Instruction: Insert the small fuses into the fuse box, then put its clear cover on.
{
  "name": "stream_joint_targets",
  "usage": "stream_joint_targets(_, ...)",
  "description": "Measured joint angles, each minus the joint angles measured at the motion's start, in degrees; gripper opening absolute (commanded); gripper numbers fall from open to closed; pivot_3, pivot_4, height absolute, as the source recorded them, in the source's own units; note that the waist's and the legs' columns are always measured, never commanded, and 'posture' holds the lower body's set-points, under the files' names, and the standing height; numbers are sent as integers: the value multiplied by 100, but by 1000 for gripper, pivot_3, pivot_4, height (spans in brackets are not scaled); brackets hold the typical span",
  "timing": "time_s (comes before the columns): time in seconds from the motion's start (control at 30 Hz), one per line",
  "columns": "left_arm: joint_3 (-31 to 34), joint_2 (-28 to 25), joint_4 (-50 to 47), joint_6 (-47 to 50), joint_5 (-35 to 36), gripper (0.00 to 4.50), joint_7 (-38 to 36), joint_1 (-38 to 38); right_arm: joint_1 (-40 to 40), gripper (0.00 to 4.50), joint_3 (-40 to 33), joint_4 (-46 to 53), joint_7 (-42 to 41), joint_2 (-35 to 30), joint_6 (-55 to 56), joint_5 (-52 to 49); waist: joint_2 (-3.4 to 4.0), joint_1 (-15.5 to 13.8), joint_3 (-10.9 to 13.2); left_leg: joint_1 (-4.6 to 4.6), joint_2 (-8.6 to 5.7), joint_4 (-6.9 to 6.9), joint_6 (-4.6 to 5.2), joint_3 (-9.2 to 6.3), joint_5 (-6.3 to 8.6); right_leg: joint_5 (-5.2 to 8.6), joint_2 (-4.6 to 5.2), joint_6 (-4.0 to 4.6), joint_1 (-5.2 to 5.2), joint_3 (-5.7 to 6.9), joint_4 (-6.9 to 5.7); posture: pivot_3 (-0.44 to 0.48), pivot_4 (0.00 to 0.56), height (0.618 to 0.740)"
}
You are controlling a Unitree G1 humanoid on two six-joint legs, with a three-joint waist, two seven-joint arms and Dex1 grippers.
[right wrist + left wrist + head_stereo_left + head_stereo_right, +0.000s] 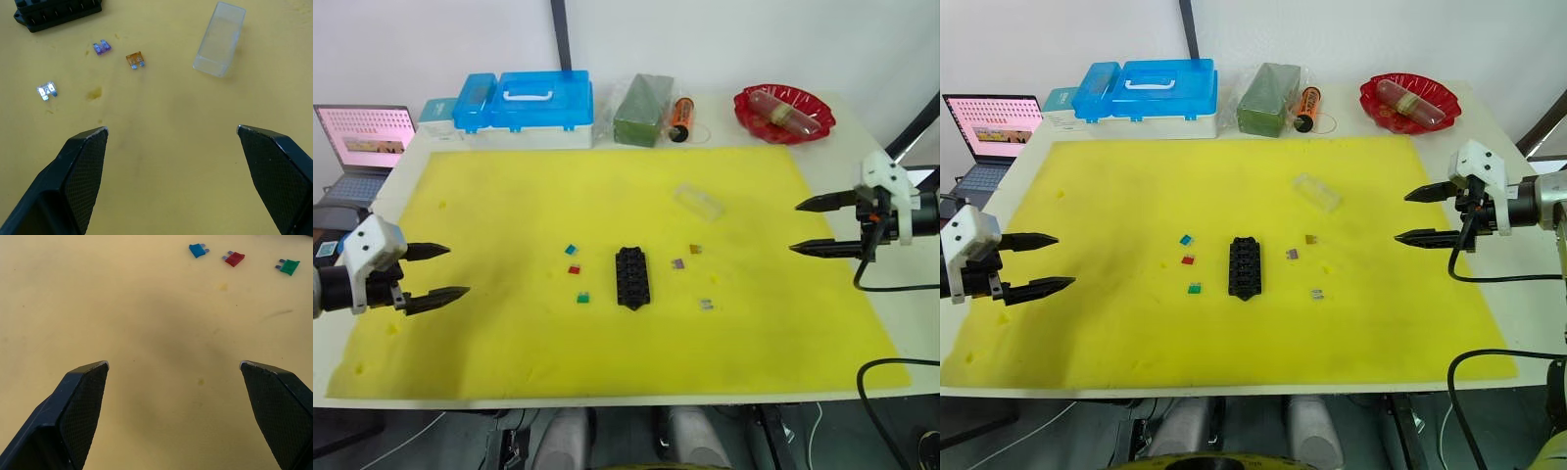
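— Where do the fuses lie?
— Left to right: left gripper [438, 271] wide open at left edge; blue fuse [571, 250], red fuse [575, 269], green fuse [582, 297] left of the centre-frame fuse box [632, 277], long axis running up-frame.
— Nearest arm?
— Likely the left; right gripper [813, 226], also wide, flanks purple fuse [678, 263] and clear cover [698, 203].

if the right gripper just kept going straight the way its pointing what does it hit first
Probably the orange fuse, with the purple fuse just beyond it. The right gripper is open and points across the yellow mat toward the fuse box; the clear cover lies off to one side. Height is unclear.
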State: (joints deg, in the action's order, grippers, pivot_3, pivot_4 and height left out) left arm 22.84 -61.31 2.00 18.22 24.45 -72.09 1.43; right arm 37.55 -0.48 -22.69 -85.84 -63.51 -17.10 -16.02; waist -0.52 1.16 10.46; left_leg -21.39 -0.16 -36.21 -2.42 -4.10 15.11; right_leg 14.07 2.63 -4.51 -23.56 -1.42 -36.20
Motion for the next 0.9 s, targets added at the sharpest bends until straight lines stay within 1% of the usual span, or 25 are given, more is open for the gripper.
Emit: stream_joint_targets(0.9,3,10,-40,157,-2,4500,103,54,-57,4477,-2,3,129,165,-1,1,0,-1,0,0,0,-1,0,1,0,0,0,-1,0,0,0,0,150,740)
